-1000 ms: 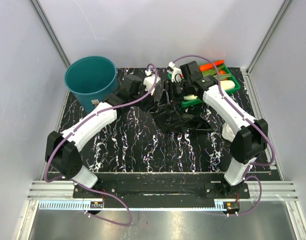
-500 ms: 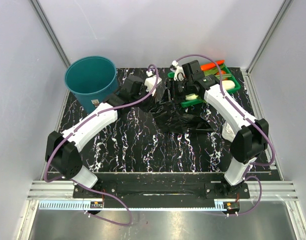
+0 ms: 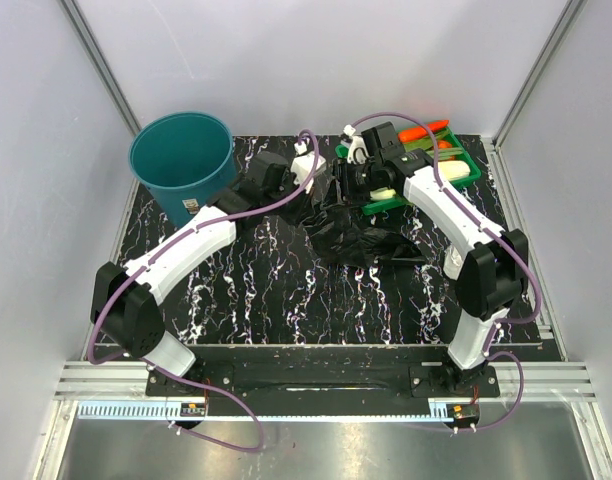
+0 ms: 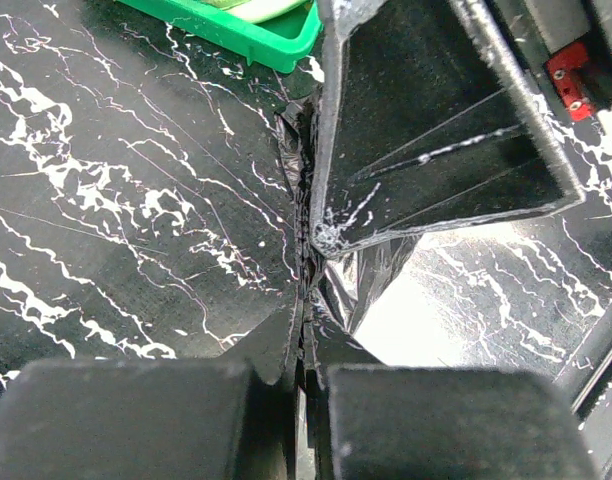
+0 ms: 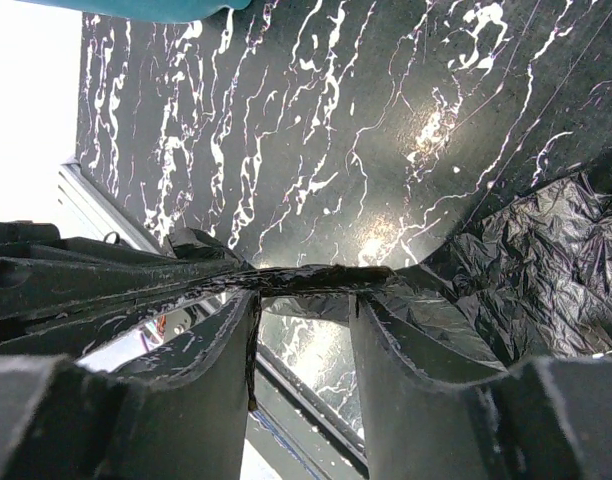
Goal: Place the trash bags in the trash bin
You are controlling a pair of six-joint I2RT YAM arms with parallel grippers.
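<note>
Trash bags [image 3: 358,245] film pinched tight in left fingers [image 4: 136,420]; right fingers [image 5: 416,370] half apart, straddling film edge.

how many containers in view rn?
2. Teal bin in the back left corner; green tray at the back right, beside the right gripper. Others may be hidden from view.

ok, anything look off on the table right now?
Nothing spilled or broken. The trash bags lie in a crumpled heap mid-table. One edge is pinched in the left gripper and stretched as a taut strand across the parted jaws of the right gripper. The trash bin stands upright at the far left corner.
</note>
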